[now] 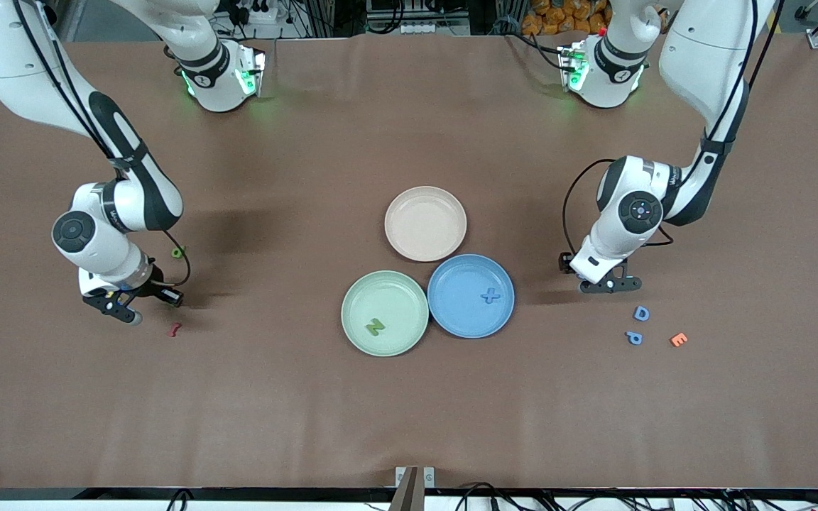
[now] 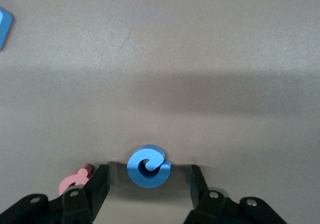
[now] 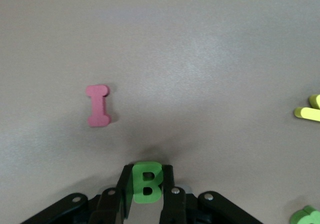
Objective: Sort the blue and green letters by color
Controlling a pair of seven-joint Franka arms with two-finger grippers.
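We see a green B (image 3: 146, 183) pinched between the right gripper (image 3: 146, 186) fingers at the table, a blue G (image 2: 148, 166) lying between the left gripper (image 2: 148, 186) open fingers, green N (image 1: 375, 327) on the green plate (image 1: 359, 298), blue X (image 1: 491, 296) on the blue plate (image 1: 462, 280) at its 3 o'clock.

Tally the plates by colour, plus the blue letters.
Pink plate: 1
Green plate: 1
Blue plate: 1
Blue letters: 4 (X, D, P, G)
Total: 7
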